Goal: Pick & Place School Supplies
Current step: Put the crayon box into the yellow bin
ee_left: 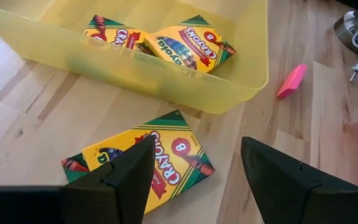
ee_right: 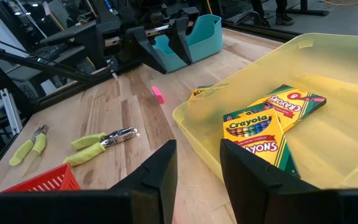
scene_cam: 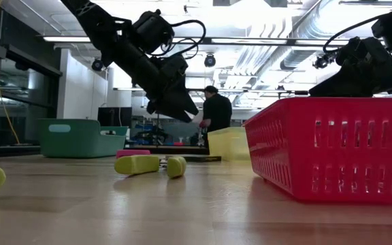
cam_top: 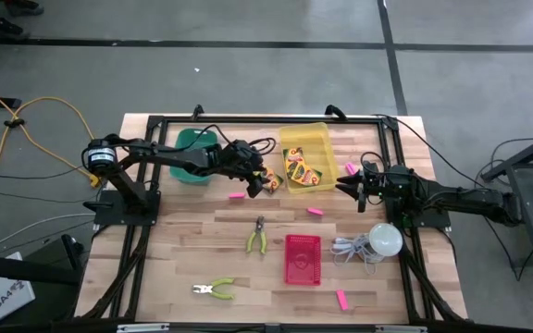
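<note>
- The left gripper [ee_left: 194, 180] is held partly open over a crayon box [ee_left: 143, 160] lying at seven o'clock of the yellow bin [cam_top: 296, 141].
- The right gripper [ee_right: 197, 174] is held partly open and empty at the bin's three o'clock.

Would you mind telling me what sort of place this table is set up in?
Probably a robotics lab or workshop: a wooden table in a black frame on a bare concrete floor, exposed ceiling ducts, and a person at benches behind.

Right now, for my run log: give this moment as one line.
left gripper: open above crayon box on table | yellow bin: two boxes inside | right gripper: open, empty, beside bin
</note>
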`<state>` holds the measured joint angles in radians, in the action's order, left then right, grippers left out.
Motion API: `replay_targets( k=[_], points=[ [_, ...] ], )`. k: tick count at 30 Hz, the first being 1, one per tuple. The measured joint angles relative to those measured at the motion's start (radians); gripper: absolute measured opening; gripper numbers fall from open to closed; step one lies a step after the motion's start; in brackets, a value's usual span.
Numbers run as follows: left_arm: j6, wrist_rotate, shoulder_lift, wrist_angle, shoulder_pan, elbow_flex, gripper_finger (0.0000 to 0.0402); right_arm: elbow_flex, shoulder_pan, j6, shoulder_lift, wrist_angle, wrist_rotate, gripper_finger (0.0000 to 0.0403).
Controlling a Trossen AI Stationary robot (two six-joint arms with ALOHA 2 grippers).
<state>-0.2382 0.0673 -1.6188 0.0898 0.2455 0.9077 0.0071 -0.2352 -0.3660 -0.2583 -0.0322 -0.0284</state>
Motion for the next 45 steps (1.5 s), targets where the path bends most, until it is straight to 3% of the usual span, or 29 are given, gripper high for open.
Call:
replay_targets(
  k=[8, 15, 31, 39, 45],
  points=[
    [-0.147, 0.0, 0.0, -0.088, 0.04, 0.0, 0.0232, 0.0, 0.0, 0.0, 0.0, 0.0, 0.0, 0.011],
    [-0.174, 0.005, 0.0, -0.168, 0.098, 0.0, 0.0232, 0.0, 0.0, 0.0, 0.0, 0.0, 0.0, 0.011],
    [-0.111, 0.233, -0.003, -0.195, 0.237, 0.0, 0.0232, 0.0, 0.0, 0.0, 0.0, 0.0, 0.0, 0.011],
    [-0.061, 0.42, -0.101, -0.161, 0.302, 0.0, 0.0232, 0.0, 0.0, 0.0, 0.0, 0.0, 0.0, 0.011],
    [-0.015, 0.437, -0.13, -0.134, 0.336, -0.001, 0.0232, 0.0, 0.0, 0.0, 0.0, 0.0, 0.0, 0.011]
  ],
)
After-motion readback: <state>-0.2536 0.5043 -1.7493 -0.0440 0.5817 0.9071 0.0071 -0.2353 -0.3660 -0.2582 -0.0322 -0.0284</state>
